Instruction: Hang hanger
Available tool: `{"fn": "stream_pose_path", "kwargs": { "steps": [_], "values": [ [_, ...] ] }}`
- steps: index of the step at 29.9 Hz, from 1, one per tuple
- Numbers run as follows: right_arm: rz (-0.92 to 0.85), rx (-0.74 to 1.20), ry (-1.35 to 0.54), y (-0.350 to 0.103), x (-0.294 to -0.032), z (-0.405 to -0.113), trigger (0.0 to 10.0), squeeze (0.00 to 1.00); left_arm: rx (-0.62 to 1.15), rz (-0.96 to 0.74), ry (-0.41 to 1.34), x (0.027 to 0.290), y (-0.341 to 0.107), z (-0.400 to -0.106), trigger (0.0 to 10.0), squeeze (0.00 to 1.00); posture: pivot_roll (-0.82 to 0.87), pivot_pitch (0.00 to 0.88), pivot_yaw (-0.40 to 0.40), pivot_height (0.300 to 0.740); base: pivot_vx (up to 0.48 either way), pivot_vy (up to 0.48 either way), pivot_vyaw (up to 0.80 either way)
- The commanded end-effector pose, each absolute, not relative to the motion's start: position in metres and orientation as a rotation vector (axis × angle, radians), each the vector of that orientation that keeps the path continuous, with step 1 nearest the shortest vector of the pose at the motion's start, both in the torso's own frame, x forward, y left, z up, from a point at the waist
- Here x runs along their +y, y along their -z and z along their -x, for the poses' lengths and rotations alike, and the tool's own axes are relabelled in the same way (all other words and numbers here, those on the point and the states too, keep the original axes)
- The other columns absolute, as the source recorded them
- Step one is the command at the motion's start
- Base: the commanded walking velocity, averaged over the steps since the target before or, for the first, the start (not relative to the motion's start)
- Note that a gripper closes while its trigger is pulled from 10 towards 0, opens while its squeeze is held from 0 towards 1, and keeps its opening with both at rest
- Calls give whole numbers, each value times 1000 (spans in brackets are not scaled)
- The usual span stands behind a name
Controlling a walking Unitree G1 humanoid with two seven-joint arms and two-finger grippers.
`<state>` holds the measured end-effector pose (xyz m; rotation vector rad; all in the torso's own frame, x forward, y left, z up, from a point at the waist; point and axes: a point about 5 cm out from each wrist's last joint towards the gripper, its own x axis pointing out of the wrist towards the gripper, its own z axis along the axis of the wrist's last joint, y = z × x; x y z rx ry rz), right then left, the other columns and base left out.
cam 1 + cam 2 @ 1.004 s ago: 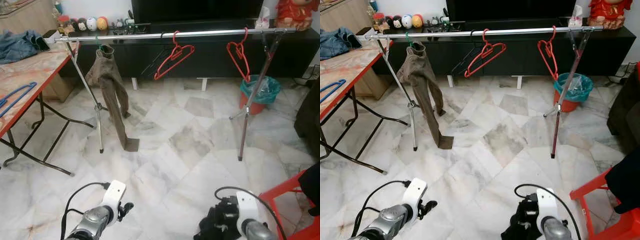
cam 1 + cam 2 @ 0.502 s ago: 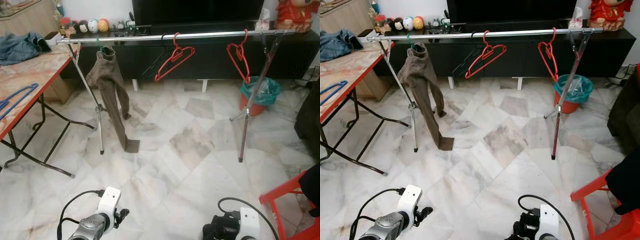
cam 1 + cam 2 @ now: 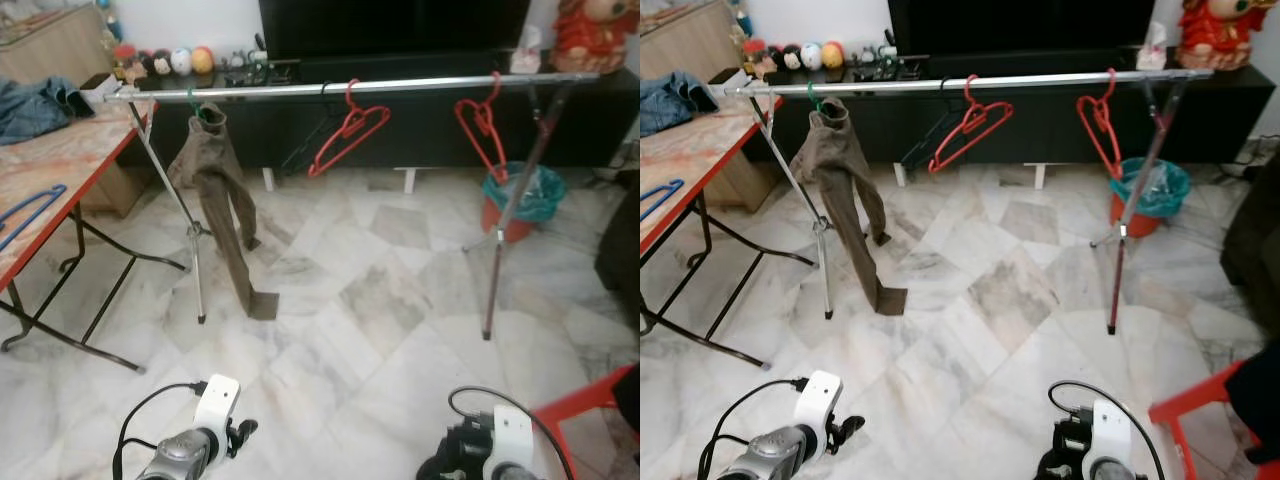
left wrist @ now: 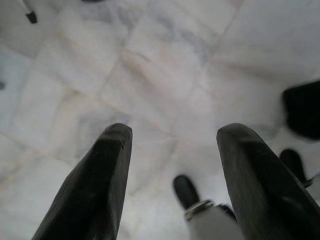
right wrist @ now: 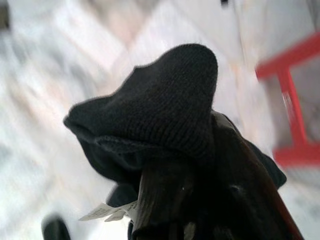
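A pale marble tile floor (image 3: 400,290) with grey veining runs up to a long, low black TV cabinet (image 3: 420,120) against the far wall, a dark screen (image 3: 395,25) above it and small round figurines (image 3: 165,60) lined along its top. On the left stands a folding table (image 3: 50,170) with a marbled top, red edge and black legs. A teal-lined orange bin (image 3: 520,195) sits by the cabinet, and part of a red plastic stool (image 3: 590,410) shows at lower right.

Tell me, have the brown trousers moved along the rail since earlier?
No. The brown trousers still hang at the left end of the rail, by its stand; the camera shifted.
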<state>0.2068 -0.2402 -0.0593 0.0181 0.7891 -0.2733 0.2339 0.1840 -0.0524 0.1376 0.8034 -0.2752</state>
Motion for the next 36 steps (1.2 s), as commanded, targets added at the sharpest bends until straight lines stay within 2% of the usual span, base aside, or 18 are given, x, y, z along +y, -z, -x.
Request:
{"fn": "stream_pose_path", "kwargs": {
  "steps": [1, 5, 7, 21, 24, 36],
  "values": [
    [2, 737, 327, 53, -254, -209, 10000, 0, 803, -138, 279, 182, 51, -236, 10000, 0, -39, 0, 85, 740, 356, 0, 0],
    [33, 601, 380, 31, -270, -228, 10000, 0, 800, -132, 281, 182, 50, -238, 10000, 0, -41, 0, 84, 740, 357, 0, 0],
    [43, 599, 381, 30, -272, -230, 10000, 0, 800, -131, 283, 181, 50, -238, 10000, 0, -43, 0, 84, 740, 362, 0, 0],
    [9, 686, 377, 46, -261, -215, 10000, 0, 788, -122, 300, 178, 49, -240, 10000, 0, -36, 1, 86, 740, 361, 0, -37],
    [-6, 687, 378, 46, -260, -215, 10000, 0, 784, -124, 297, 179, 48, -241, 10000, 0, -36, 4, 87, 740, 360, 0, -560],
    [-15, 679, 319, 46, -251, -220, 10000, 0, 756, -113, 288, 180, 42, -249, 10000, 0, -33, 4, 88, 740, 361, 0, 0]
  ]
}}
